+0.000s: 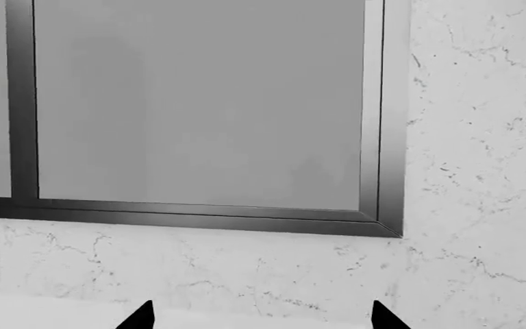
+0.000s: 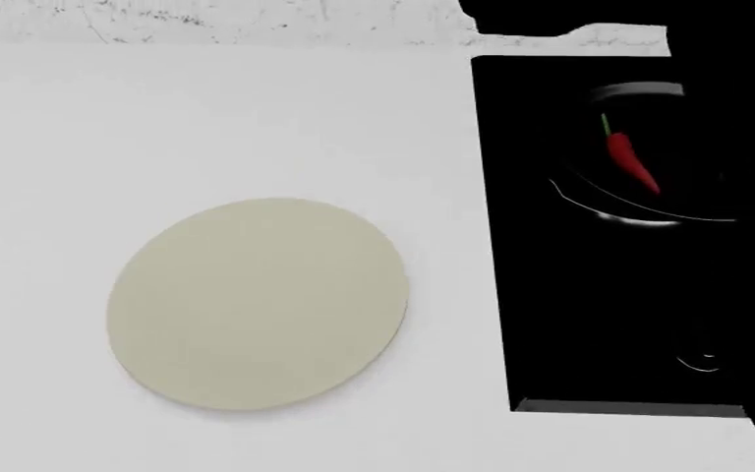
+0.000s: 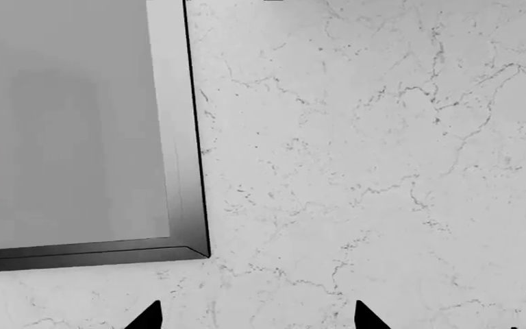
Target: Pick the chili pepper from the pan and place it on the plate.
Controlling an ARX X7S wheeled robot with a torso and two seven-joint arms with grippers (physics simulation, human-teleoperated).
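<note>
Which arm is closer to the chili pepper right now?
Probably right, but uncertain. The chili pepper lies in the pan on the robot's right. A black arm shows on the right in the head view; both wrist views show wall beyond the fingers, no pepper.

A black arm shows on the right in the head view. In the left wrist view, only the two dark fingertips of the left hand [image 1: 263, 317] poke in at the frame edge, set wide apart with nothing between them. The right wrist view shows the same of the right hand [image 3: 258, 315]: two dark tips, spread, holding nothing.
</note>
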